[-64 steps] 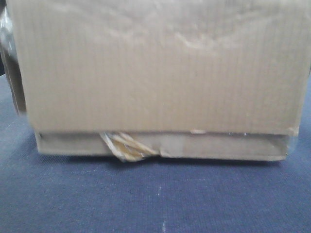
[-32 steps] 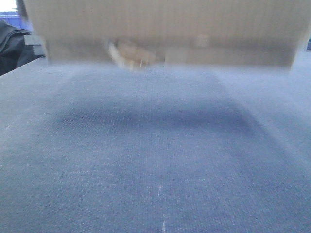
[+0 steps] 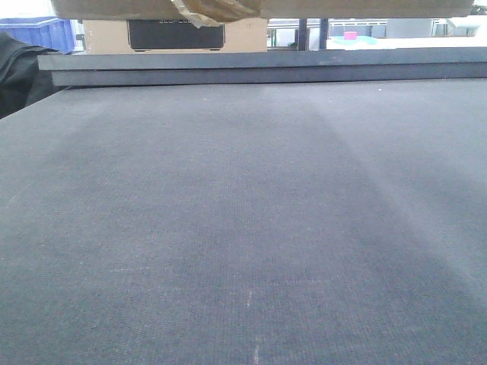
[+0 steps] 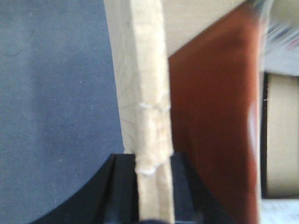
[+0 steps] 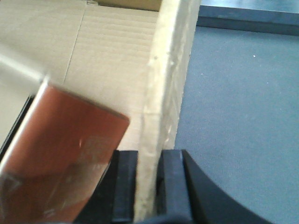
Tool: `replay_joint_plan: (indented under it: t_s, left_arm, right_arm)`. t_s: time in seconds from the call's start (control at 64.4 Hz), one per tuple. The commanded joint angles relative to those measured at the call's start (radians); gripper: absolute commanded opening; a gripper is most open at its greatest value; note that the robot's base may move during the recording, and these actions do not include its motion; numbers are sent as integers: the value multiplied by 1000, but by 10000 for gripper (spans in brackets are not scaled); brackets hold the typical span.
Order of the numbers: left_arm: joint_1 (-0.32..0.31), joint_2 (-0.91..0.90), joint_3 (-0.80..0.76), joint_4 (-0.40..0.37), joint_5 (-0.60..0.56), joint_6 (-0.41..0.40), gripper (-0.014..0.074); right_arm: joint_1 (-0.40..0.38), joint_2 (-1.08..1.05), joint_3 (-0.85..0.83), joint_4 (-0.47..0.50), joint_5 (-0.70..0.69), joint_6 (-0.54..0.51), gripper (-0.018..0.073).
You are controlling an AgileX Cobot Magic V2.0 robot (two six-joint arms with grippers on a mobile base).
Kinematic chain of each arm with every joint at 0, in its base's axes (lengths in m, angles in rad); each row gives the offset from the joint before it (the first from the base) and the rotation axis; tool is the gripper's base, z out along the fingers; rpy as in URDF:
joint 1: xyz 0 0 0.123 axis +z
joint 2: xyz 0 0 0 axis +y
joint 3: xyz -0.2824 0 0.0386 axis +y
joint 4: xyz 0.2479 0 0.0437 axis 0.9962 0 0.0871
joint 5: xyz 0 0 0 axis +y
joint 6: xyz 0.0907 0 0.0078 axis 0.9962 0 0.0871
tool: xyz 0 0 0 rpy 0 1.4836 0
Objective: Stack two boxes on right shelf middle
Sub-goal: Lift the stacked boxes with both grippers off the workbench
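Observation:
A brown cardboard box (image 3: 251, 7) hangs above the dark table (image 3: 243, 228); only its underside shows along the top edge of the front view. My left gripper (image 4: 154, 161) is shut on the box's left wall (image 4: 147, 84). My right gripper (image 5: 149, 156) is shut on the box's right wall (image 5: 168, 70). A reddish-brown item (image 5: 60, 158) lies inside the open box and also shows in the left wrist view (image 4: 215, 116). The shelf is not in view.
A raised dark ledge (image 3: 266, 67) runs along the table's far edge. Behind it stands another cardboard box with a black panel (image 3: 175, 34). A blue bin (image 3: 46, 32) and a black shape (image 3: 19, 72) are at the far left.
The box filled the front view earlier while resting on the table. It has risen, and now only its bottom edge shows at the top of the frame.

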Motion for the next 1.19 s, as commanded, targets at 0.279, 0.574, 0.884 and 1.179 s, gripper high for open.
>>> replay_joint_plan:
  t_s: [0.279, 0.574, 0.884, 1.179]
  left_arm:
    - [-6, -17, -15, -6, -46, 0, -111]
    - [-6, -17, -15, -5, -69, 0, -111]
    - [-6, -17, -15, -5, -69, 0, -111]
    - [-6, -17, -15, -5, -69, 0, -111]
  right_arm:
    - [-5, -8, -13, -11, -38, -11, -154]
    - [-5, -8, -13, -11, -38, -11, -154]
    - [-5, -8, -13, -11, -38, -11, -154]
    - [-5, -8, -13, -11, -38, -11, -154]
